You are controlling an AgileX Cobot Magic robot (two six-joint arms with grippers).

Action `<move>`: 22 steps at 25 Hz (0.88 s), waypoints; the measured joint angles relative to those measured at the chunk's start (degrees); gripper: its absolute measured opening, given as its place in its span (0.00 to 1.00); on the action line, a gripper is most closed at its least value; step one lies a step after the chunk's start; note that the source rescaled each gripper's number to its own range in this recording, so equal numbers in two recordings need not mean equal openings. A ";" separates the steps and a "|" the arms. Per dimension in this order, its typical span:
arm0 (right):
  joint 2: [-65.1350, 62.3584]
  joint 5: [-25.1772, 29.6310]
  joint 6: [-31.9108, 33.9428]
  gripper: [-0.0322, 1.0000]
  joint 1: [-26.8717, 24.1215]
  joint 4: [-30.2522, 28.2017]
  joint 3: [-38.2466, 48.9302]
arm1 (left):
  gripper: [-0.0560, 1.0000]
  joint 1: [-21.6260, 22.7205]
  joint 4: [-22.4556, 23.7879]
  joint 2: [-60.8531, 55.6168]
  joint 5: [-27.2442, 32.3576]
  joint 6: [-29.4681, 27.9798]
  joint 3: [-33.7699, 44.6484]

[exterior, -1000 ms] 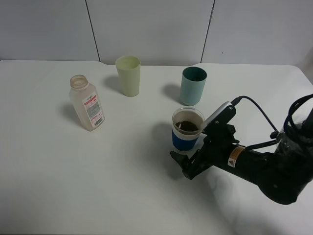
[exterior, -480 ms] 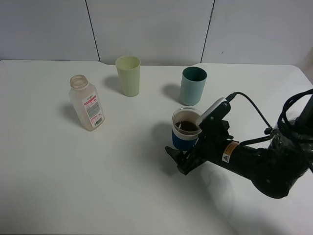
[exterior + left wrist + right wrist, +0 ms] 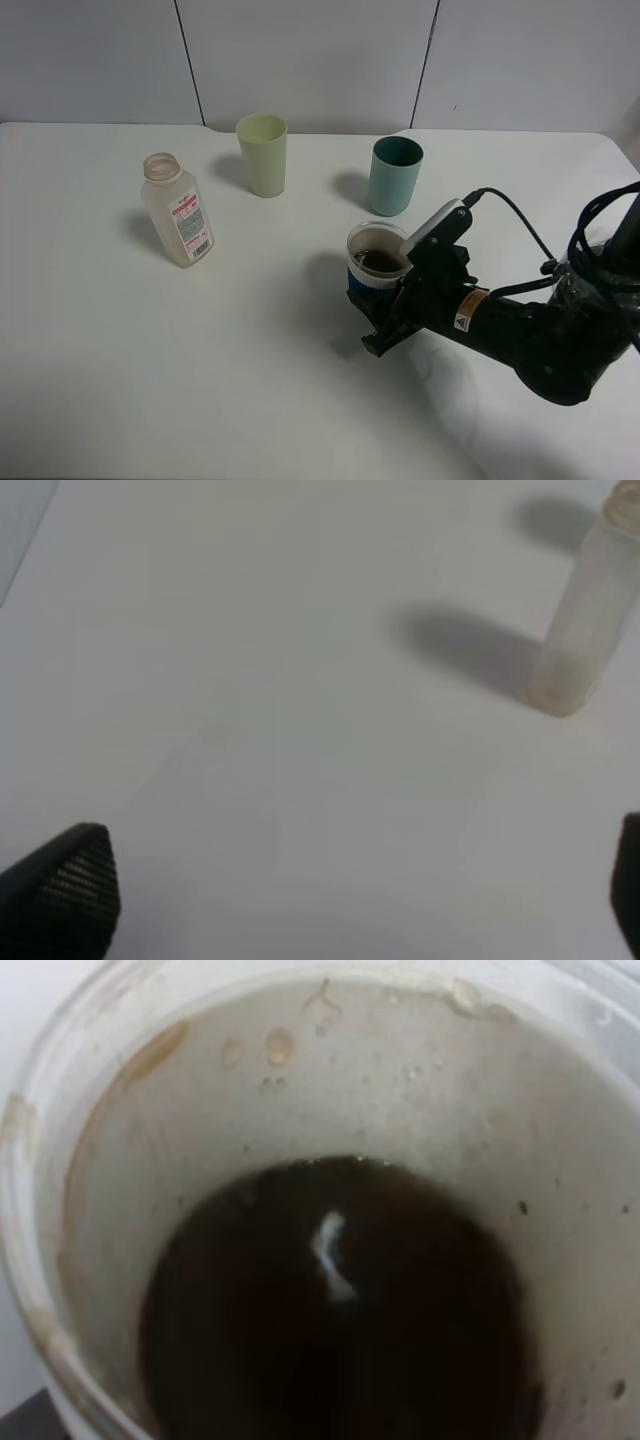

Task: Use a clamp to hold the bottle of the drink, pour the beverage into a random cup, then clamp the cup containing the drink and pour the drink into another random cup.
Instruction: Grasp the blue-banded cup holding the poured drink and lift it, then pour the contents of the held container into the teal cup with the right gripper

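Clear squarish plastic bottle (image 3: 178, 222) stands ahead of our left gripper (image 3: 345, 895), whose jaws gape wide with nothing between. Further right, our right gripper (image 3: 368, 315) clamps the short blue-and-white paper cup (image 3: 377, 262) of dark drink; the plain teal-green tumbler (image 3: 394, 177) stands just beyond it.

A robotics lab test bench. A bulky black robot arm (image 3: 545, 345), with a yellow warning label (image 3: 463, 322) and loose black cables (image 3: 521, 222) behind its pincer (image 3: 380, 305), reaches over a plain white tabletop (image 3: 150, 400). Beyond the pincer run pale wall panels (image 3: 300, 60) with dark seams. A short blue-and-white paper cup (image 3: 378, 240) sits in the pincer; a teal-green tumbler (image 3: 394, 180), a pale yellow-green tumbler (image 3: 262, 158) and a clear plastic bottle (image 3: 178, 215) stand farther off.
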 joint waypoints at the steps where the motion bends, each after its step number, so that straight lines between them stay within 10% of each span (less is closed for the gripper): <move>1: 0.00 0.00 0.00 0.04 0.00 0.00 0.00 | 1.00 0.00 0.00 0.00 0.00 0.00 0.00; 12: -1.38 -0.38 0.53 0.04 0.00 0.96 2.25 | 1.00 0.00 0.00 0.00 0.00 0.00 0.00; 22: -17.46 10.41 1.45 0.04 0.00 9.18 5.06 | 1.00 0.00 0.00 0.00 0.00 0.00 0.00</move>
